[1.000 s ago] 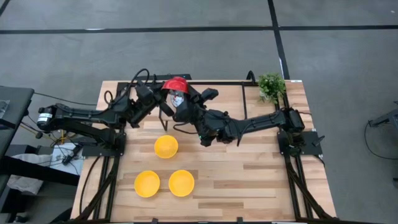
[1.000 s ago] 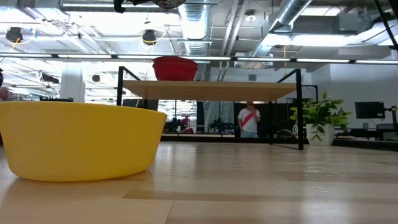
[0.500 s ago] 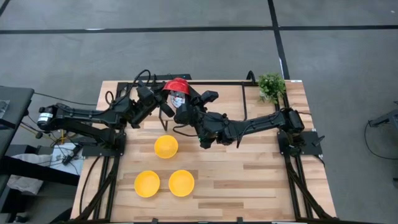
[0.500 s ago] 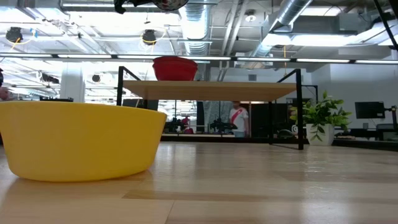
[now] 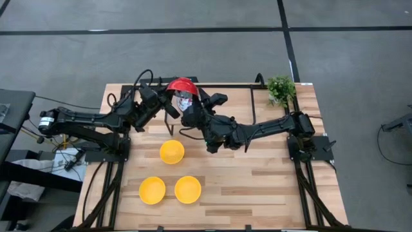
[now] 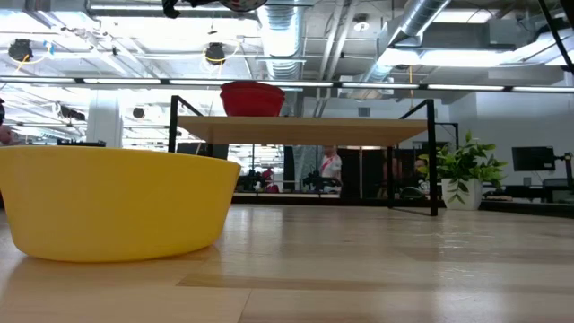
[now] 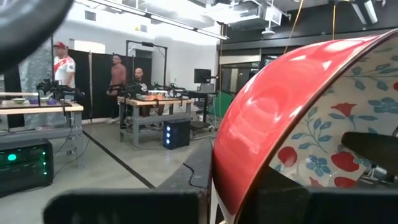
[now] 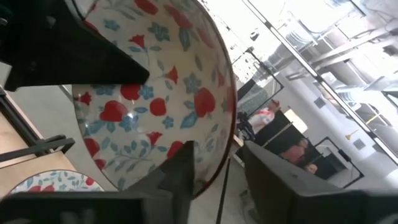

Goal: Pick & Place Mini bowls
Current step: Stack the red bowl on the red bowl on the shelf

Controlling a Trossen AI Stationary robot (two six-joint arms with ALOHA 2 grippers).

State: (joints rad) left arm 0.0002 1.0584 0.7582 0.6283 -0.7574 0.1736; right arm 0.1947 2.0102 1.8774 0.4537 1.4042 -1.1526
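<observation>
Only the left gripper's jaws pinch one floral bowl (image 5: 182,90) above the shelf (image 6: 300,130); release could drop it.

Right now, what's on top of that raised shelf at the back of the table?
A red-outside floral bowl sits on the shelf. In the high view the left gripper holds another floral bowl above it, covering part of the shelf, so I cannot tell whether more lies there.

Legible text, labels, brands, numbers, signs: none. No readable marking on any bowl, on either arm, on the tabletop, or in the room beyond.
</observation>
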